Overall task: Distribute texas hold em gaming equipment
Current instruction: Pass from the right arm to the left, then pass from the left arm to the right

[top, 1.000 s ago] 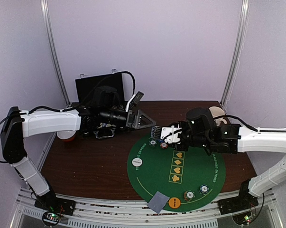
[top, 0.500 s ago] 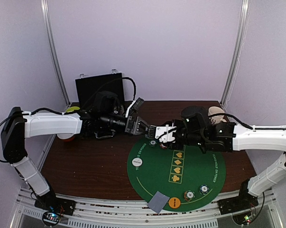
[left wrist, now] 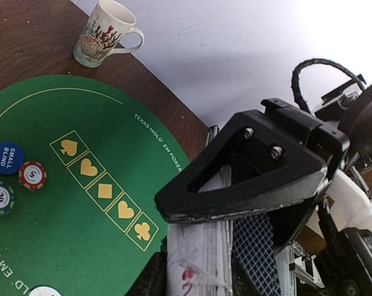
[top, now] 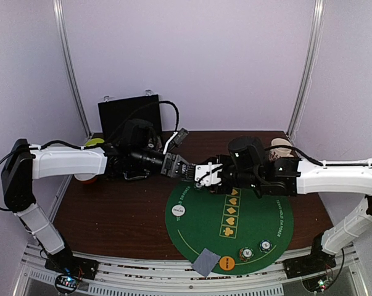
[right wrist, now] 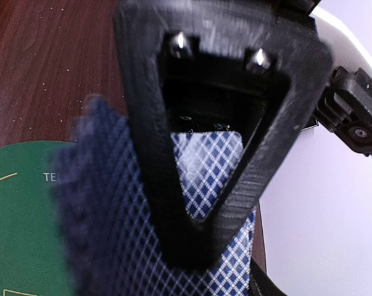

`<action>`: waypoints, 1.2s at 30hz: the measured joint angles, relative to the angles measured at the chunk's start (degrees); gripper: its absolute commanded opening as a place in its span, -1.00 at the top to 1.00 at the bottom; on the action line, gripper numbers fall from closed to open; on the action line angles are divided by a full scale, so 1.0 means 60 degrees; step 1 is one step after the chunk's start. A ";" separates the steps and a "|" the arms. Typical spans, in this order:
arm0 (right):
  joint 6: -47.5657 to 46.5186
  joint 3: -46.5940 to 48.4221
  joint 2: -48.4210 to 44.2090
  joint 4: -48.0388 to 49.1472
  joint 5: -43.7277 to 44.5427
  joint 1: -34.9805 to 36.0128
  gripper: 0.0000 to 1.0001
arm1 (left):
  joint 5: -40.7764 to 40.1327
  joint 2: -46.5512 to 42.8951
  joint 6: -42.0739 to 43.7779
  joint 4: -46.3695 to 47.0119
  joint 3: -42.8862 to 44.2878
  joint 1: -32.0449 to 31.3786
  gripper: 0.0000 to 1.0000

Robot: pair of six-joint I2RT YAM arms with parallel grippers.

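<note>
Both of my hands meet in the air over the far left edge of the green mat (top: 192, 237). My right gripper (top: 202, 175) is clamped on the pack of playing cards (left wrist: 197, 256), whose white card edges and one blue-lattice back show in the left wrist view. My left gripper (top: 184, 166) is right up against that pack, tip to tip with the right one. I cannot tell whether its fingers press the cards or stand a little off them, because a black triangular finger fills both wrist views. The white dealer disc (top: 177, 209) lies on the left side of the mat. At the mat's near edge a face-down card (top: 205, 262) lies just beside the orange disc (top: 226, 263), with one poker chip (top: 245, 253) and a second chip (top: 264, 245) to its right. The mug (left wrist: 102, 34) stands off the mat at the far right. The black case (top: 129, 114) stands behind my left arm.
</note>
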 measured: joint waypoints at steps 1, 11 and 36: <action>-0.0025 0.0004 0.0007 0.0007 -0.0004 0.0000 0.16 | -0.0011 0.0000 0.0022 -0.0029 -0.0015 0.0025 0.76; 0.0262 0.0142 0.0022 -0.0240 -0.0280 0.0018 -1.00 | 0.0259 0.0000 0.0189 0.0244 -0.0124 -0.0011 1.00; 0.0980 0.1428 0.0605 -0.2801 -0.0634 0.0018 -0.27 | 0.0262 -0.0007 0.0484 -0.0007 -0.0157 -0.0095 1.00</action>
